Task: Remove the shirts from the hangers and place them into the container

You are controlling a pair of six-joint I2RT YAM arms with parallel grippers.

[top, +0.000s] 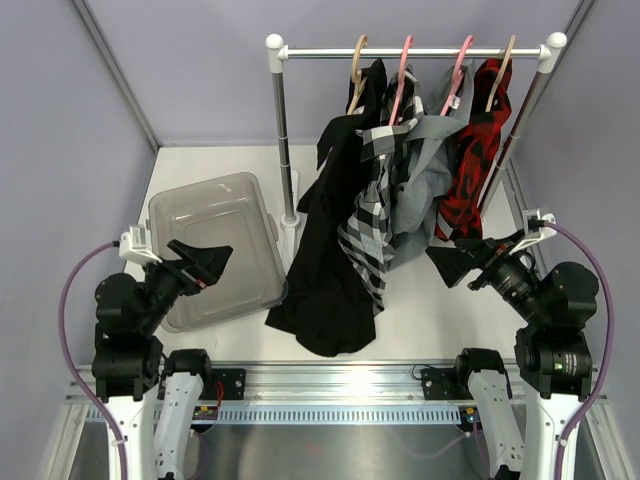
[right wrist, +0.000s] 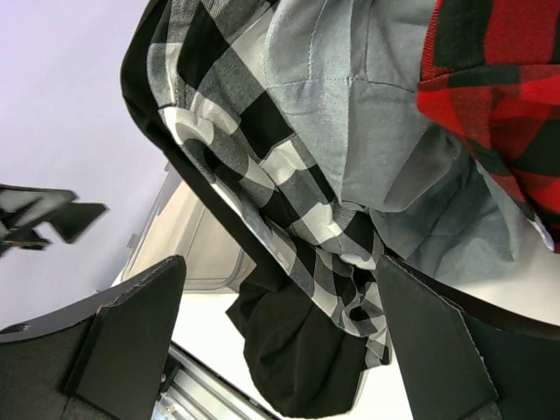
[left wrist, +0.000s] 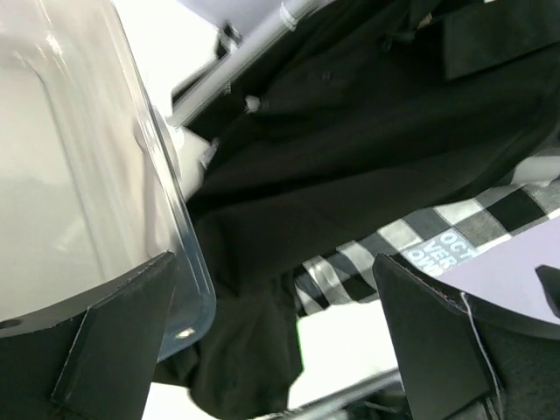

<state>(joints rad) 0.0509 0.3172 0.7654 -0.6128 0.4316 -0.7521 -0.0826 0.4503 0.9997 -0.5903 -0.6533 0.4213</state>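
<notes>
The hand (left wrist: 271, 297), spread wide, faces the black shirt (left wrist: 367, 149), the container (left wrist: 70, 157) just beside it.

The only lettering is on a small dark label (left wrist: 444, 251) on the black-and-white plaid cloth shirt (left wrist: 367, 262), towards the right of the left wrist view. It has white capitals, cut off: "OC", "VER", "ON". The rest cannot be read.
</notes>
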